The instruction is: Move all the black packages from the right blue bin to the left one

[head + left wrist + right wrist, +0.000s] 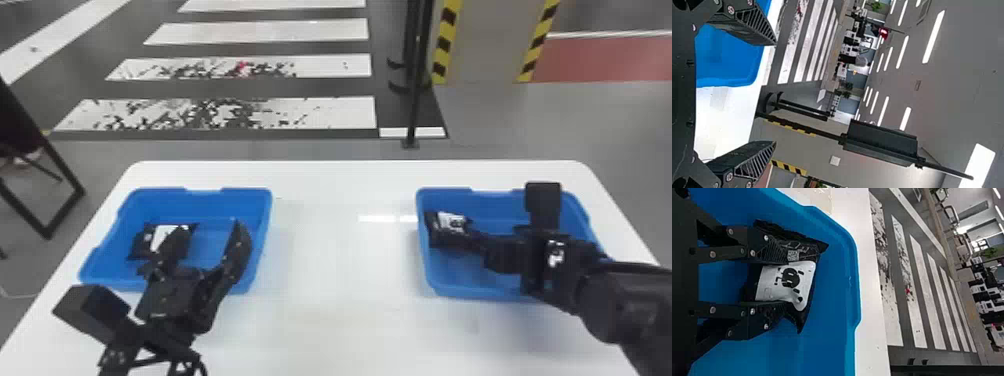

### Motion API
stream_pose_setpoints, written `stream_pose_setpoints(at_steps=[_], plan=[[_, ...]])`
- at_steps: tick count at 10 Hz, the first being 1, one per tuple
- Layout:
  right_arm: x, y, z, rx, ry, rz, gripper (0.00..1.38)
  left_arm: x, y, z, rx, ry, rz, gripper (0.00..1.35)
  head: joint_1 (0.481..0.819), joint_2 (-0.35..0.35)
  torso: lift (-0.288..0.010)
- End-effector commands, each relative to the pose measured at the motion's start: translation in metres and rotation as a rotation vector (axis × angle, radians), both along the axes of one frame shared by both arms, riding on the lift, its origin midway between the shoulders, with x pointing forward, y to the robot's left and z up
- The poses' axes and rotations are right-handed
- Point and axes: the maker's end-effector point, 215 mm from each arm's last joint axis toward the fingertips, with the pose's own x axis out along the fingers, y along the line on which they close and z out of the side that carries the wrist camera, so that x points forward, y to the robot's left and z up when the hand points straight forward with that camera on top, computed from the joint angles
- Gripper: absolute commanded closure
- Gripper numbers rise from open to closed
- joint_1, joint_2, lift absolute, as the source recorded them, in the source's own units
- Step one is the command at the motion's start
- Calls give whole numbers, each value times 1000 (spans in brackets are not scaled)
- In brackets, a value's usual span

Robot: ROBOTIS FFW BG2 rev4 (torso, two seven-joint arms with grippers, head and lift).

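My right gripper (469, 241) reaches into the right blue bin (500, 200) and is closing on a black package (440, 232) with a white label, at the bin's left wall. The right wrist view has the gripper (788, 282) pressing both sides of the package (803, 279), whose label bulges between the fingers. In the left blue bin (247, 200) lies another black package (143, 246), partly behind my left gripper (207, 240). That gripper stands open over the bin's front part; in the left wrist view too, the gripper (775, 93) has its fingers wide apart.
Both bins stand on a white table (340, 270), with a wide strip of tabletop between them. The blue walls of the right bin (850, 282) rise close around the right gripper. A black stand (411, 120) is on the floor beyond the table, and a black-framed chair (62, 167) is at the left.
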Motion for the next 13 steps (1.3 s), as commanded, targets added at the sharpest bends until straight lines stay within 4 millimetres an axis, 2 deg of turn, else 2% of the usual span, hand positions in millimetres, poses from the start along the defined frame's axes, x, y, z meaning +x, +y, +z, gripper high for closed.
stream_pose_setpoints(at_steps=[1,2,4,5,6,7,9,10,11,13], plan=[[-3,2,-2,33,-5,-10,1204,-1,0,-1,-3,3,0,145,695,75,-140],[-3,0,1,53,-25,-24,1205,-1,-1,-3,-7,5,0,145,695,77,-140],[-15,-32,20,94,-75,-105,1205,-1,1,4,-12,-16,5,147,695,73,-140],[-18,-47,35,105,-109,-136,1205,-3,3,5,-23,-21,11,147,695,56,-140],[-21,-53,50,118,-138,-142,1205,-4,4,10,-26,-37,16,147,695,47,-140],[-21,-52,78,140,-192,-133,1205,-4,3,14,-30,-53,17,147,695,31,-140],[-20,-25,118,251,-250,-69,1205,-3,-12,28,-80,-94,-6,140,695,28,-140],[-24,10,135,339,-256,-3,1205,-2,-30,30,-129,-98,-40,140,695,36,-140],[-33,47,142,408,-241,68,1205,-1,-45,37,-166,-114,-76,140,695,47,-140],[-53,115,151,519,-192,193,1205,2,-89,35,-229,-87,-179,147,695,77,-140]])
